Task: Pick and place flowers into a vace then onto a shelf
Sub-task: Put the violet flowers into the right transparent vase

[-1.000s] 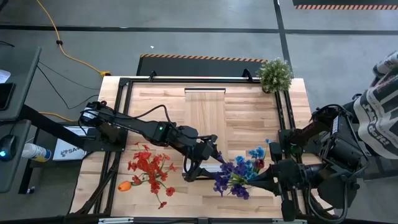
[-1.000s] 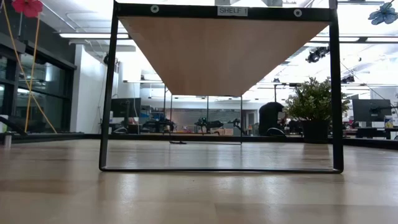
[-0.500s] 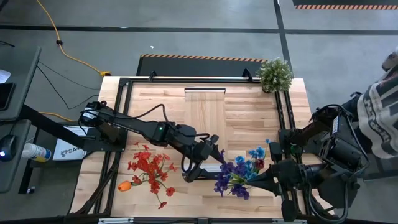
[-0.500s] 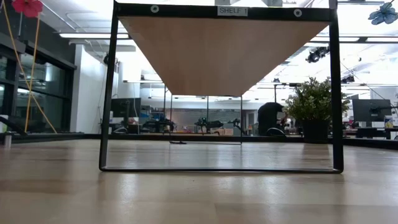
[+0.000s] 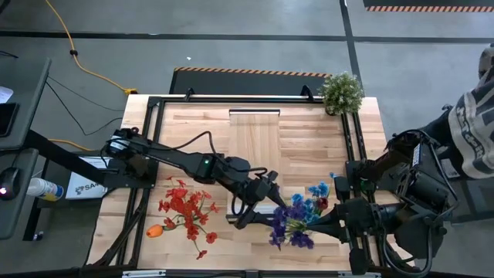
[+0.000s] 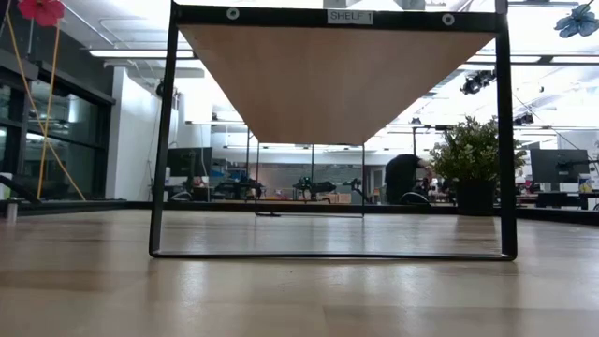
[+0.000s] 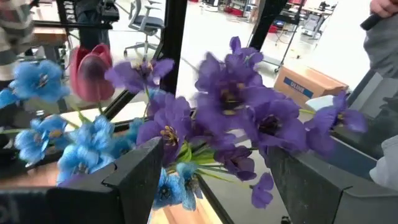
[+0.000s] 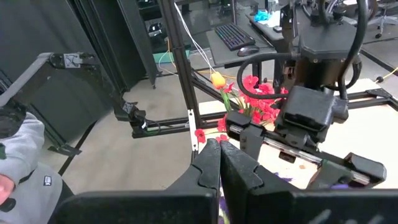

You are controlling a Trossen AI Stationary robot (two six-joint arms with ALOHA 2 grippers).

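Around the purple flowers [image 7: 236, 118] — left gripper [image 7: 211, 180], jaws wide — nothing clamped.

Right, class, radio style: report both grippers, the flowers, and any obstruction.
Left gripper open, fingers either side of purple flowers. Right gripper shut, high at table's right edge by the blue blooms. Red flowers raised above table. No obstruction seen.

Overhead camera straight down on the desk [image 5: 255, 131], low camera level along it, wrist cameras close on flowers [image 7: 249, 118]
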